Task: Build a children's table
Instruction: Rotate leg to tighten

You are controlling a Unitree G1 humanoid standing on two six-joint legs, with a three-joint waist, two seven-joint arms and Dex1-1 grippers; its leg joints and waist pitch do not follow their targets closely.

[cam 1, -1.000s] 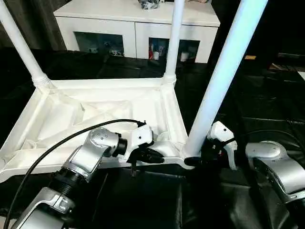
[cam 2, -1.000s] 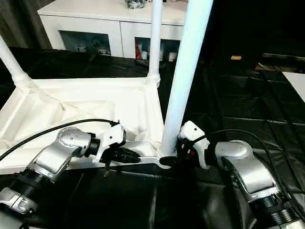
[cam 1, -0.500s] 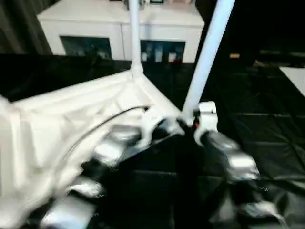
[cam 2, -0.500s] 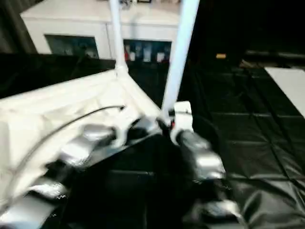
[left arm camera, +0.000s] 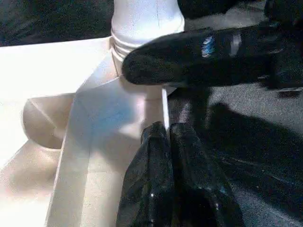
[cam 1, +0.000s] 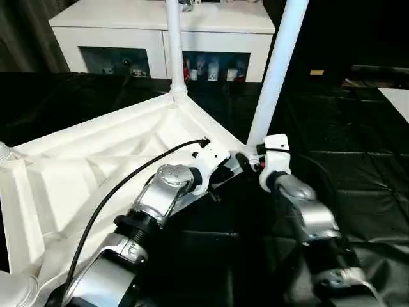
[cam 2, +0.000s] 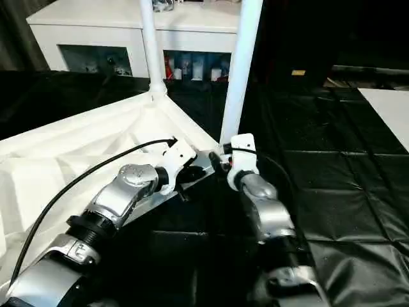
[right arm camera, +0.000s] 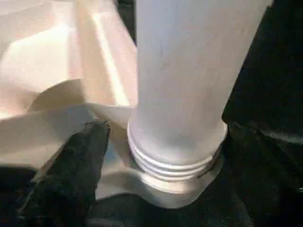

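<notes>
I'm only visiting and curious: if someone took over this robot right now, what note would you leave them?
Left gripper: shut, tips at the rim of the upturned tabletop, beside the near corner.
Right gripper: open, straddling the base of the near leg.
Done: the far leg stands upright in its corner socket.
Left: threads show at the near leg's base, so it probably needs seating. Check the left-side corners, which are cut off at the picture's edge, then turn the table over.
</notes>
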